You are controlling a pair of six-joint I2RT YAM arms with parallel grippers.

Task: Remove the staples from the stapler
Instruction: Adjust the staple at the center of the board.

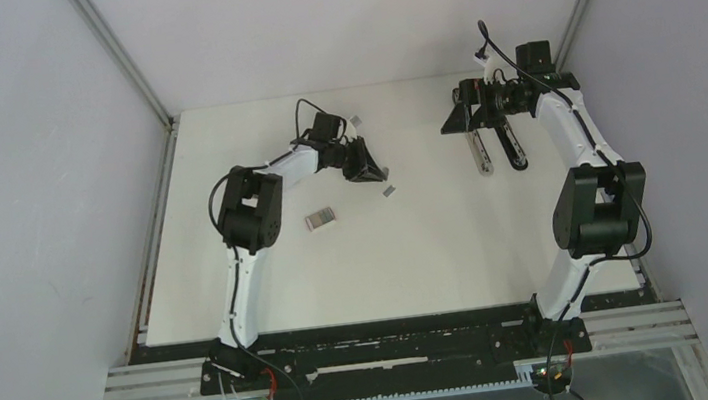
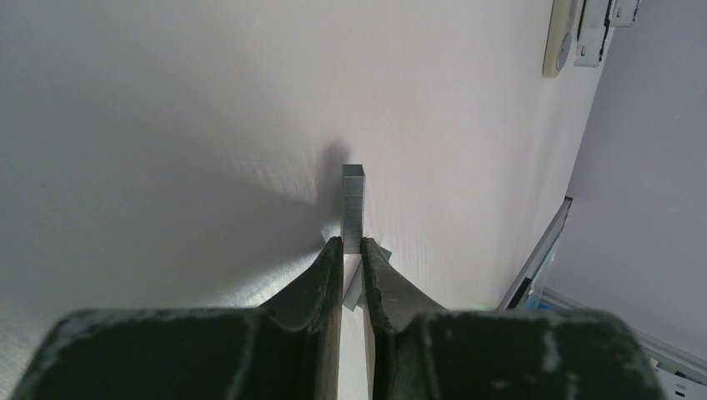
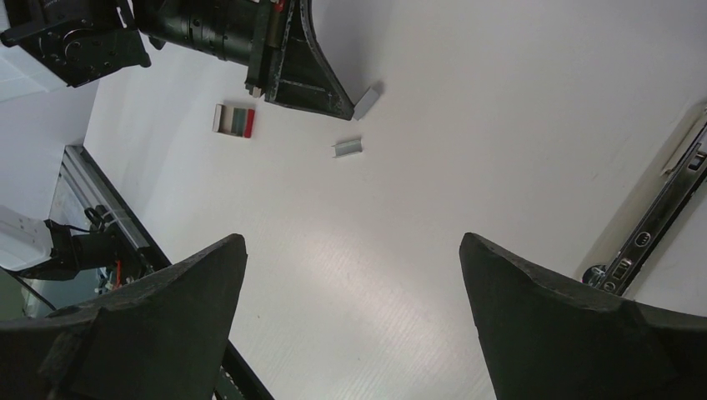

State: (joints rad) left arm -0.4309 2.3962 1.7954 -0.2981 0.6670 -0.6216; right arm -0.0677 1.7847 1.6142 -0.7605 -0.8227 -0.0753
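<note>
Your left arm (image 1: pixel 290 162) angles toward the middle of the table (image 1: pixel 436 251), jaws pinched shut on the staples (image 2: pixel 353 208). Your right arm (image 1: pixel 573 125) angles inward over the back of the table, just right of the middle, jaws spread wide.

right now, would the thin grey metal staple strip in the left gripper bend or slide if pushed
Probably stiff: the thin grey staple strip juts straight from the left gripper, unsagging. So thin, likely light; may slide on the smooth white table.
</note>
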